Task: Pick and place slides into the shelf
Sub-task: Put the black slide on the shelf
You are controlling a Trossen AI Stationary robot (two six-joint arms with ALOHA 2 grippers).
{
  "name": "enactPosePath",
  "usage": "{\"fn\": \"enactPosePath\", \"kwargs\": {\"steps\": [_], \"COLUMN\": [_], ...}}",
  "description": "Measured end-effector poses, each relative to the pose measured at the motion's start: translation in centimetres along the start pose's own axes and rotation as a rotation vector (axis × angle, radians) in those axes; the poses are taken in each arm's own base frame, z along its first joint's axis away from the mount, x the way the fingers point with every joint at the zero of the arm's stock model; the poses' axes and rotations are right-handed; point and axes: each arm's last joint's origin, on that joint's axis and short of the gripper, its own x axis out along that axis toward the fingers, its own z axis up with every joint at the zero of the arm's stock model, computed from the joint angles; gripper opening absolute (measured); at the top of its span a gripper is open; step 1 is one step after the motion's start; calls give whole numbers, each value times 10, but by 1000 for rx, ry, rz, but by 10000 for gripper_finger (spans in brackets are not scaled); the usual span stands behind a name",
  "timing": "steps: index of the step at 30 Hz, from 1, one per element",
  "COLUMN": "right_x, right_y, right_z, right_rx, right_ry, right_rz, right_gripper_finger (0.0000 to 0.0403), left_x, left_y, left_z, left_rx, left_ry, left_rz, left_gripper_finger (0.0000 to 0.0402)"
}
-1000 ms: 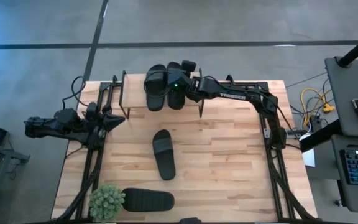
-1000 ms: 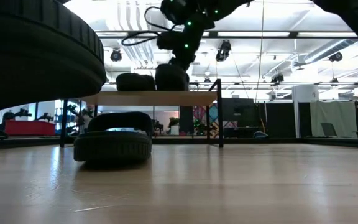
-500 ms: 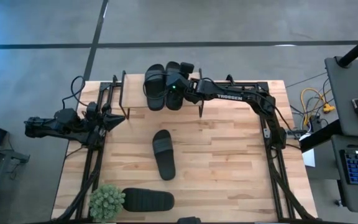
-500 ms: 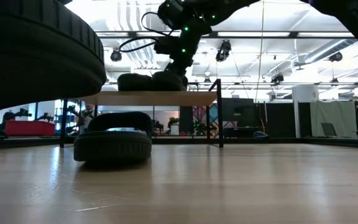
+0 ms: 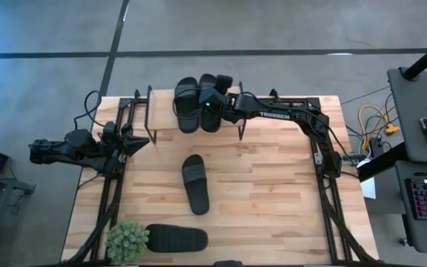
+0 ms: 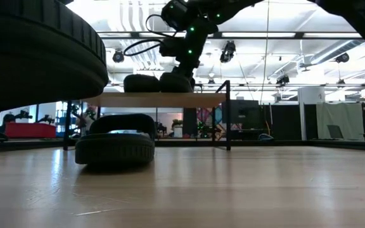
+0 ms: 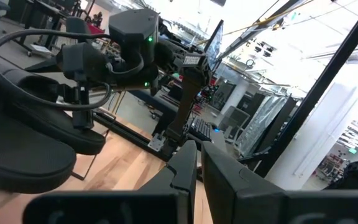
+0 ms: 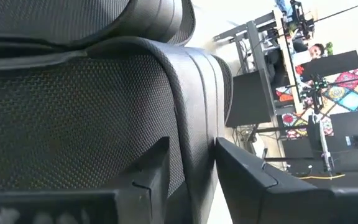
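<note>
Two black slides lie side by side on the shelf (image 5: 161, 111) at the table's far edge: the left slide (image 5: 185, 104) and the right slide (image 5: 210, 119), both resting sole down on the light wood top board (image 6: 147, 100). My right gripper (image 5: 212, 101) is over the right slide and part open. A third slide (image 5: 195, 184) lies flat mid-table, and a fourth slide (image 5: 176, 239) lies at the near edge. My left gripper (image 5: 141, 142) waits shut at the table's left side. My right gripper (image 8: 191, 150) is at the right slide's wide strap, its edge (image 8: 197, 118) loose between the two parted fingers. The fingers come slanting down from above and from the table's right (image 6: 181, 63). The slide (image 6: 175, 82) sits with its sole on the shelf top.
A small green potted plant (image 5: 128, 239) stands at the near left corner beside the fourth slide, which looms large and dark (image 6: 30, 50) in the low view. Bare tabletop (image 5: 273, 193) spreads right of the mid-table slide. Monitors and a keyboard sit beyond the right edge.
My right gripper has come down with the right slide. The slide, held raised above the shelf a second ago, now rests on the top board next to the left slide. The gripper has opened partway.
</note>
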Motion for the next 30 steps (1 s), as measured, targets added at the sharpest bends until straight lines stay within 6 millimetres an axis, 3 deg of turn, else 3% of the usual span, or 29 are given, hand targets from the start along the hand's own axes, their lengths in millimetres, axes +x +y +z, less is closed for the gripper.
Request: {"fn": "enactPosePath", "kwargs": {"steps": [5,9,22,30], "right_x": [-2,-10,-33,-24], "right_y": [-1,-4,-26,-16], "right_z": [-2,1,6,2], "right_rx": [78,45,186,155], "right_ry": [10,34,73,49], "right_rz": [6,-28,-35,140], "right_gripper_finger": [118,118,119,119], "left_x": [0,0,0,0], "left_y": [0,0,0,0], "left_z": [0,0,0,0], "left_rx": [0,0,0,0], "left_ry": [1,0,0,1], "left_rz": [0,-1,-1,0], "left_gripper_finger": [10,10,10,10]}}
